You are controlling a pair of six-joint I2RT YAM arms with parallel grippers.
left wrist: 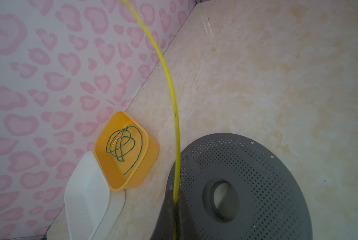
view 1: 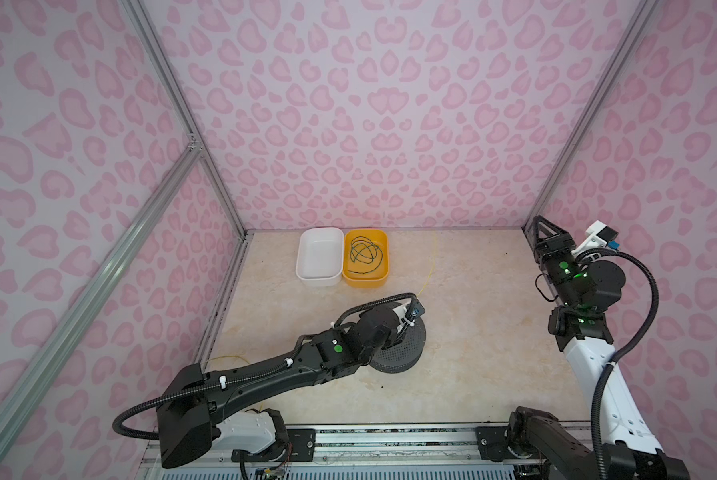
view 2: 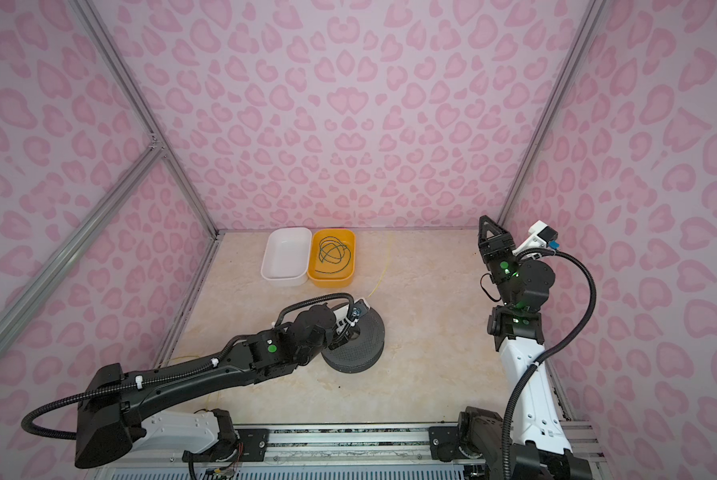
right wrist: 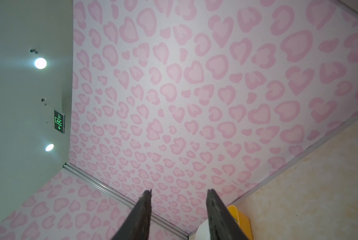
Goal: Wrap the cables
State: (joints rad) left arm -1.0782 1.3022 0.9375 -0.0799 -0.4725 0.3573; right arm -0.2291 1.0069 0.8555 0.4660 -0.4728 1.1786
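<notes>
A thin yellow cable (left wrist: 169, 83) runs up from my left gripper (left wrist: 175, 204), which is shut on it just above a grey perforated spool (left wrist: 257, 166). In both top views the same yellow cable (view 1: 430, 270) (view 2: 384, 270) trails from the left wrist toward the back wall. The dark green cable (view 1: 364, 255) (left wrist: 123, 143) lies in loose loops inside a yellow bin (view 1: 365, 281). My right gripper (right wrist: 179, 192) is open with nothing between its fingers. It is raised by the back right corner (view 1: 540, 222), pointing at the wall, far from both cables.
A white bin (view 1: 319, 279) stands against the yellow bin's left side at the back wall. The grey spool (view 1: 402, 357) sits mid-table under the left wrist. More yellow cable (view 1: 228, 357) shows beside the left arm near the left wall. Metal frame posts mark the corners.
</notes>
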